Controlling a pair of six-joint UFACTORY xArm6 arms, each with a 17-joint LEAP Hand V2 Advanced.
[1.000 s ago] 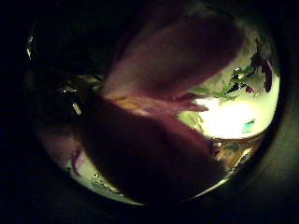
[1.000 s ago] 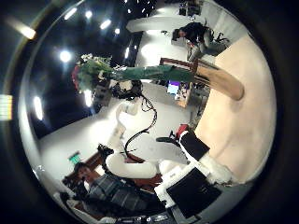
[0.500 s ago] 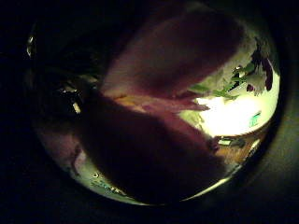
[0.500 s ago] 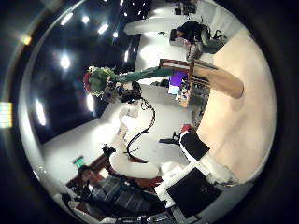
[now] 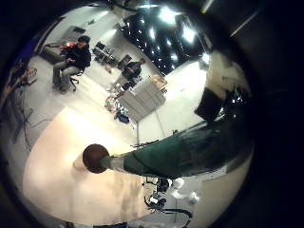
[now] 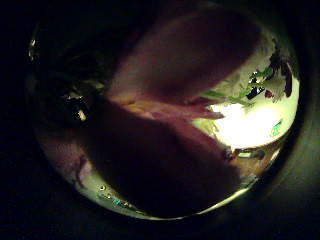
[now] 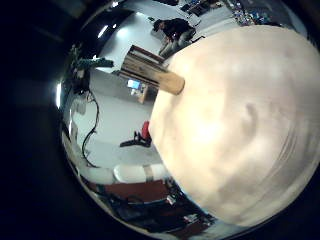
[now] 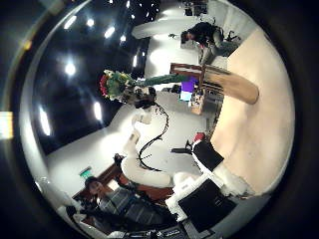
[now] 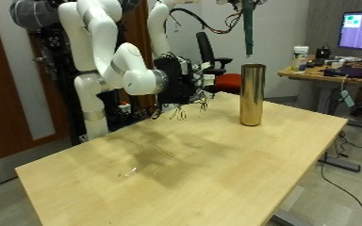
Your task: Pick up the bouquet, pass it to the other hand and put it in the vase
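A tall gold vase (image 9: 250,94) stands upright on the wooden table (image 9: 193,160). Straight above it hang the green stems of the bouquet (image 9: 248,28), their tips a little above the vase's mouth. The left hand holding them is cut off by the top edge of the outside view. In the left little finger side palm view the stems (image 5: 176,152) point down at the vase's round mouth (image 5: 95,157), with the left hand's fingers (image 5: 226,90) curled beside them. Pink petals (image 6: 170,110) fill the left thumb side palm view. My right hand (image 9: 179,85) hovers beside the vase, fingers relaxed and holding nothing.
The vase (image 8: 234,88) stands near the table's far edge, with the bouquet (image 8: 115,85) seen above it from the right hand. An office chair (image 9: 212,56) and a desk (image 9: 338,75) with a monitor lie beyond the table.
In the right thumb side palm view the bouquet has moved closer to the spot above the vase. The right hand's view has stayed still.
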